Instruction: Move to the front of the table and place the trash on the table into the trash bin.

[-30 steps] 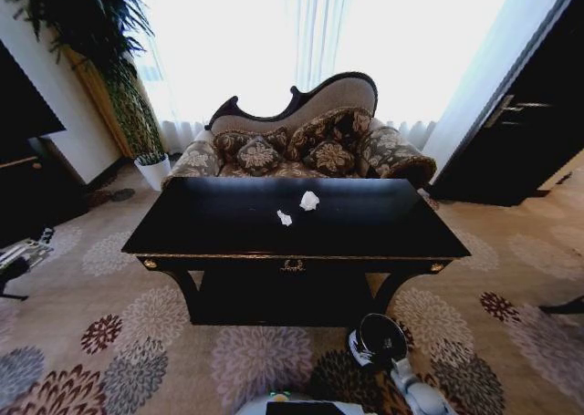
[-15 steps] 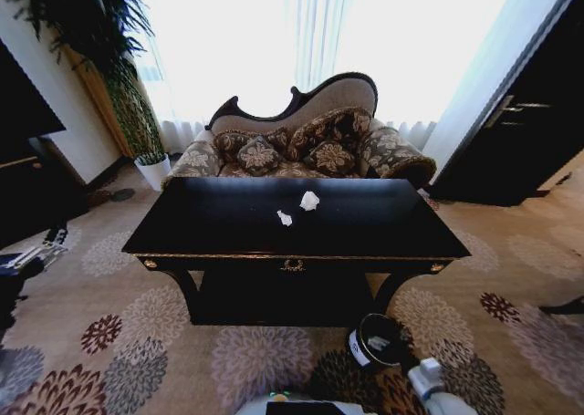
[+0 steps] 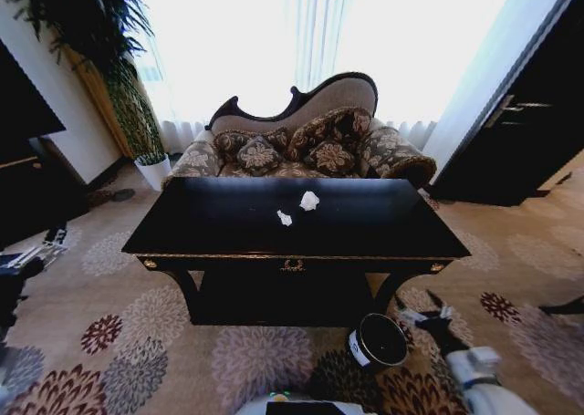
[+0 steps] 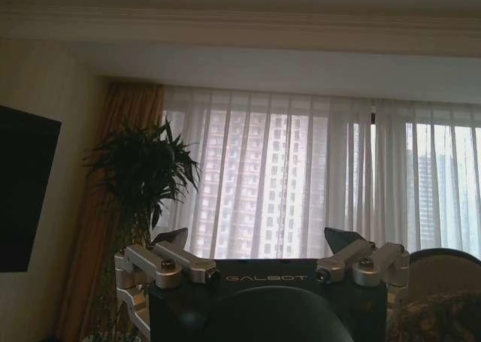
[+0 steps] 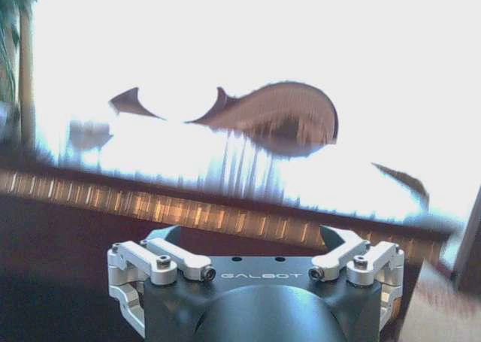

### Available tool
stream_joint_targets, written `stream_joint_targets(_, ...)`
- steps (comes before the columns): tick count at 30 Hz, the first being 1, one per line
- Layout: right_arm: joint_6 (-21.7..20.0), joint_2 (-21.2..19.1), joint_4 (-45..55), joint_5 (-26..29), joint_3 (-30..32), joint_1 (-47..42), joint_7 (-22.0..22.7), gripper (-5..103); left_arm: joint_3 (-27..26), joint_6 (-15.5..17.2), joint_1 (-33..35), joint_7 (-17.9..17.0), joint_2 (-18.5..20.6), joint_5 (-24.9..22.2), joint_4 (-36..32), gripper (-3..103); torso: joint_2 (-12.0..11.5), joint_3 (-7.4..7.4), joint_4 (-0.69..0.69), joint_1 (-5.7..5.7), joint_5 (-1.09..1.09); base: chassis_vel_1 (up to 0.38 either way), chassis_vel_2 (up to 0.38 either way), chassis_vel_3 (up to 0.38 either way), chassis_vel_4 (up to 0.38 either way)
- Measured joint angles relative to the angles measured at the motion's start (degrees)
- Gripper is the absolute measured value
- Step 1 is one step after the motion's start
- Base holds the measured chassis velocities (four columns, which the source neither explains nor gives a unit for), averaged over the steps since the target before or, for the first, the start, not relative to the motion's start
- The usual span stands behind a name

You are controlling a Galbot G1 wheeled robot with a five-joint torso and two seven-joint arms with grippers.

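The black glossy table (image 3: 365,228) stands straight ahead, its gold emblem (image 3: 292,265) centred on the front apron. Two crumpled white paper wads, one larger (image 3: 309,201) and one smaller (image 3: 285,218), lie near the middle of its top. The round dark trash bin (image 3: 379,340) sits on the carpet by the table's right front leg. Just right of the bin and level with the table top, my right gripper (image 3: 422,306) (image 5: 252,237) is open and empty, facing the table's gold-trimmed edge (image 5: 225,214). My left gripper (image 3: 50,243) (image 4: 258,240) hangs open at the far left, above table height, facing the window.
A patterned sofa (image 3: 301,146) stands behind the table under bright curtained windows. A potted plant (image 3: 151,164) and a black TV cabinet (image 3: 27,191) are at the left, a dark door (image 3: 529,132) at the right. Floral carpet surrounds the table.
My right arm has swung from over the trash bin out to its right, uncovering the bin's opening. The left arm has barely moved. The paper wads have not moved.
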Motion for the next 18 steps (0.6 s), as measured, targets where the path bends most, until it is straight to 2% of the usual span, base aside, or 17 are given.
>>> stream_joint_targets(3,-0.9,-1.5,4.3,3.4,2.4,0.8,0.6,100,0.4,0.0,-0.2,0.0,-0.4,0.4,0.0,100,0.0,0.00,-0.01,0.00,0.01,0.000,0.000,0.000,0.000)
stream_joint_targets(6,-1.3,-2.5,6.0,4.2,2.5,1.5,1.6,100,0.5,0.0,-0.2,0.0,-0.4,0.4,-0.1,100,0.0,0.00,0.00,0.00,0.00,0.000,0.000,0.000,0.000)
stream_joint_targets(10,-2.0,-5.1,8.4,5.0,-0.5,3.0,4.6,100,0.2,0.0,-0.1,0.0,-0.3,0.4,0.0,100,0.0,0.00,0.00,0.00,0.00,0.000,0.000,0.000,0.000)
stream_joint_targets(14,-5.0,-9.6,10.8,7.0,-5.1,6.5,8.4,100,-1.3,-0.1,0.8,0.0,0.1,0.0,0.2,100,0.0,0.01,0.01,0.00,0.01,0.000,0.000,0.000,0.000)
stream_joint_targets(16,-5.4,-10.3,11.0,7.4,-5.7,7.2,8.9,100,-1.6,-0.1,1.0,0.0,0.2,-0.1,0.2,100,0.0,0.01,0.01,0.00,0.01,0.000,0.000,0.000,0.000)
stream_joint_targets(18,-6.1,-13.7,11.8,9.3,-8.8,9.6,12.6,100,-2.1,-0.1,1.3,0.1,0.9,-0.3,0.5,100,0.0,0.01,0.02,0.00,0.00,0.000,0.000,0.000,0.000)
